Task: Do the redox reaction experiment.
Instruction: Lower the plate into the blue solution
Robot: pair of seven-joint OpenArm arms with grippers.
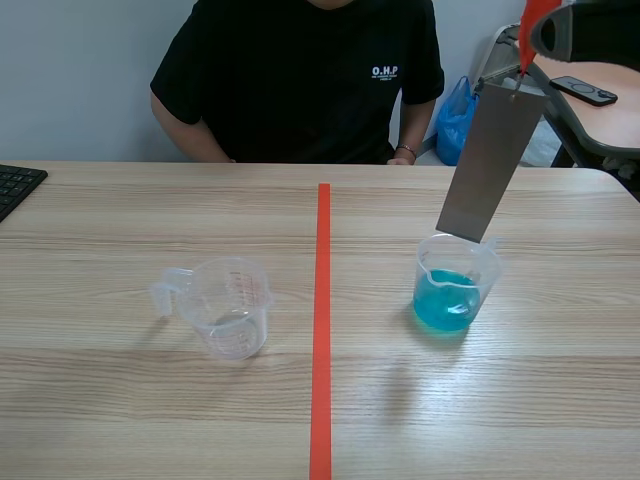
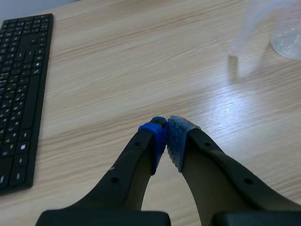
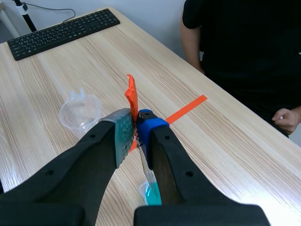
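Dipping seems not yet done: the right gripper (image 3: 136, 123) pinches the orange tab (image 3: 131, 94) of the metal plate (image 1: 490, 165), which hangs under it, lower edge at the rim of the blue-liquid beaker (image 1: 455, 290). The left gripper (image 2: 167, 134) is pressed together on nothing.

The room reads as an office doubling as a makeshift lab. A pale wood-grain counter (image 1: 120, 420) carries a black keyboard (image 1: 15, 187) at the frame's left edge, and a plain light wall (image 1: 80, 70) backs a seated person (image 1: 300, 80). A second desk (image 1: 622, 78) and a blue bag (image 1: 457, 120) sit at upper right. An empty measuring cup (image 1: 232, 308) and a cup of blue liquid (image 1: 450, 285) stand mid-frame.
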